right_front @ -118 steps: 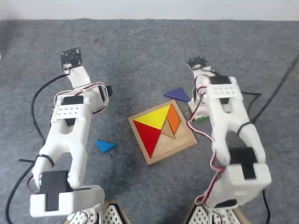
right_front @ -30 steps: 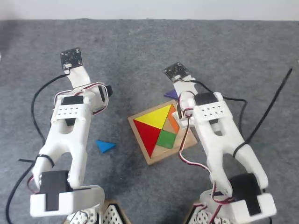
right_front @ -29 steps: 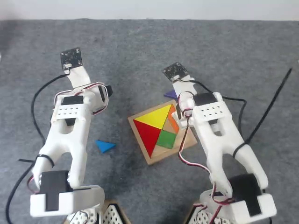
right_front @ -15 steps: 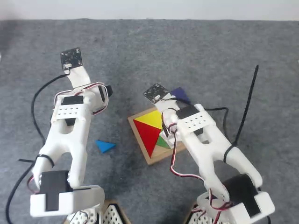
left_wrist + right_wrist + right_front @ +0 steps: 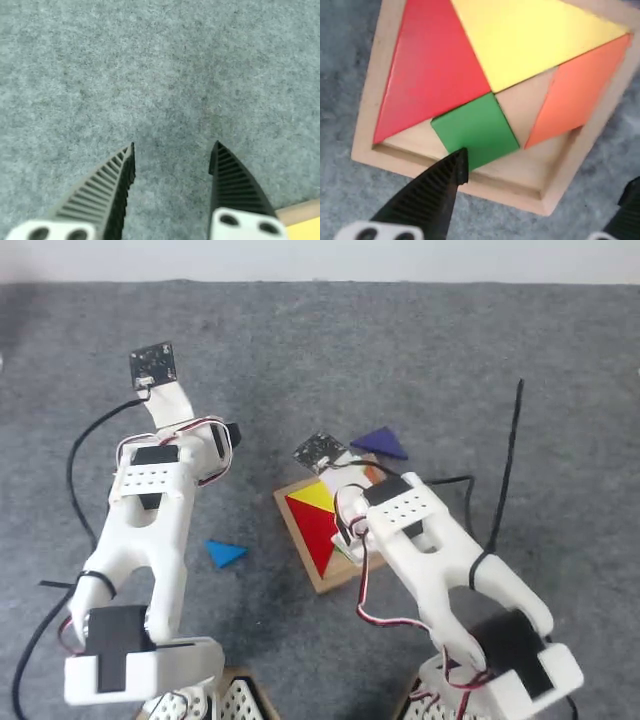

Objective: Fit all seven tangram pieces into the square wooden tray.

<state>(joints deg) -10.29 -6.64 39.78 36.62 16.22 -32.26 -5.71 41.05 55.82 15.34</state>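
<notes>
1. The square wooden tray is sitting at the centre of the high view on the grey bench, with the right arm covering part of it.
2. Inside the tray, the red triangle and the yellow triangle are lying edge to edge. The green square is resting against the red one, and the orange parallelogram is touching the yellow one.
3. The right end effector is hovering over the tray's rim beside the green square, its jaws gaping wide and gripping nothing.
4. The left end effector is hanging over bare bench, its jaws parted and empty.
5. The purple triangle is lying just up and right of the tray in the high view. The blue triangle is lying well apart to the tray's left.
</notes>
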